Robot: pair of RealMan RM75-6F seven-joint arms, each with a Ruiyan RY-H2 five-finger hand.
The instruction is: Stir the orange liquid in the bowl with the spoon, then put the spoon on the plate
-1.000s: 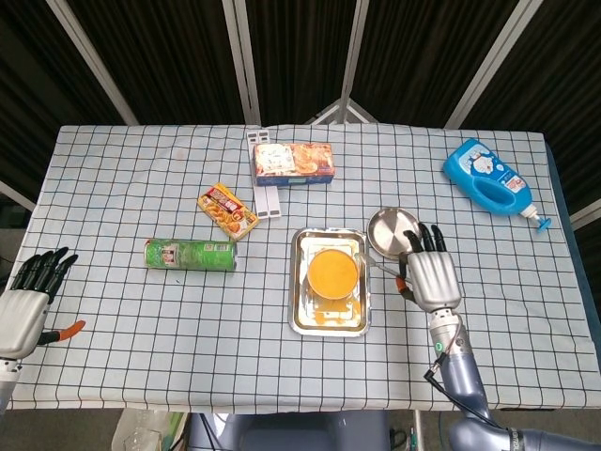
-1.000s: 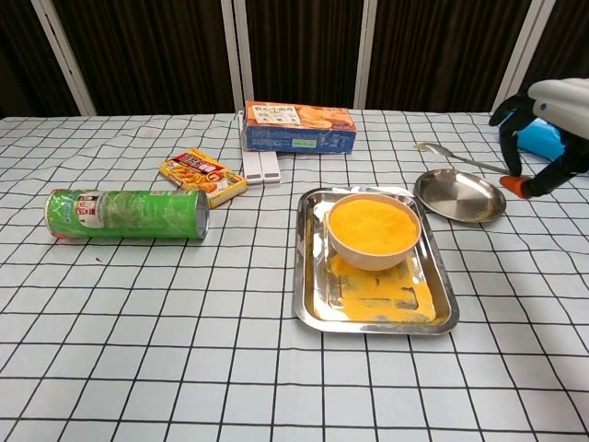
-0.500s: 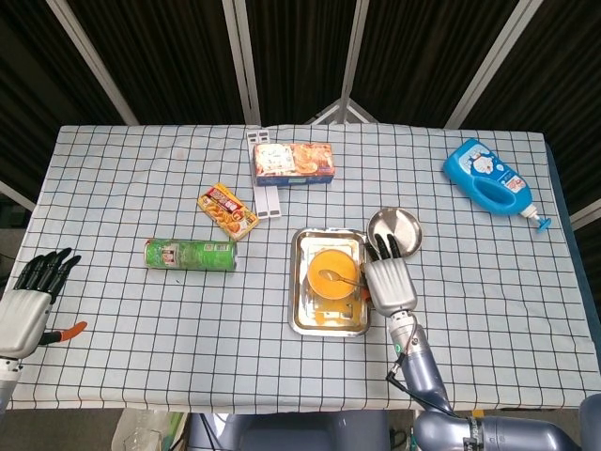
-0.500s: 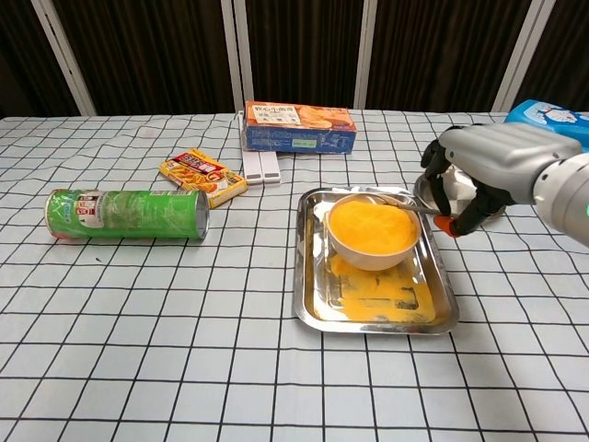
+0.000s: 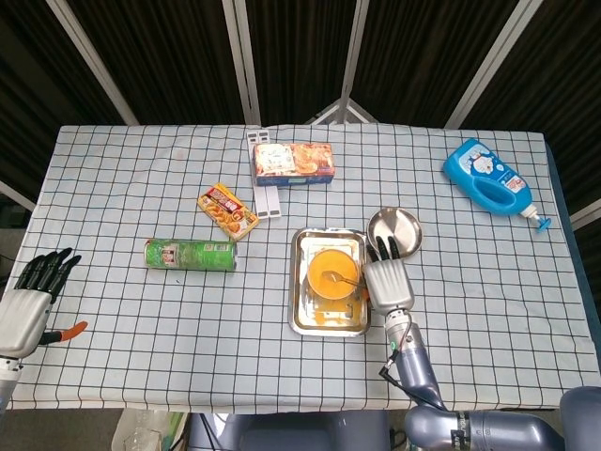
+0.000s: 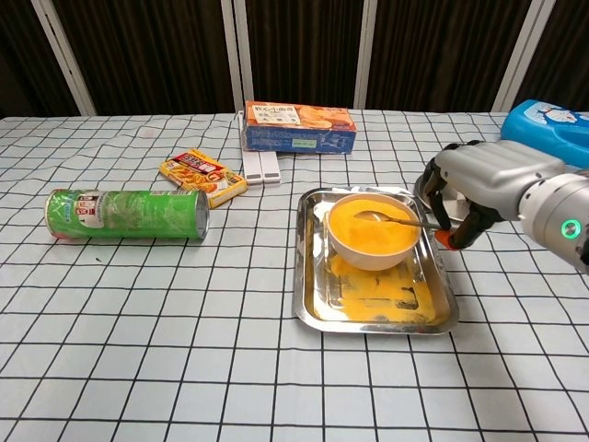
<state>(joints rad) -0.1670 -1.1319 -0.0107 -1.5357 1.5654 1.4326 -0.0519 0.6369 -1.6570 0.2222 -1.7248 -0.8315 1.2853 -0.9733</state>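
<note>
Fingers (image 6: 440,198) of your right hand (image 6: 469,189) are gripping the thin metal spoon (image 6: 386,219), dipping its tip into the round bowl of orange liquid (image 6: 372,232); your left hand (image 5: 28,303) is resting spread, holding nothing.

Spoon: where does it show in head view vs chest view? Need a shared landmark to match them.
Head view: the spoon lies right of centre, bowl end in the orange liquid, handle running right to the right hand.
Chest view: the spoon sits right of centre, across the orange bowl, handle toward the right hand.
Shared landmark: the steel tray under the orange bowl.
</note>
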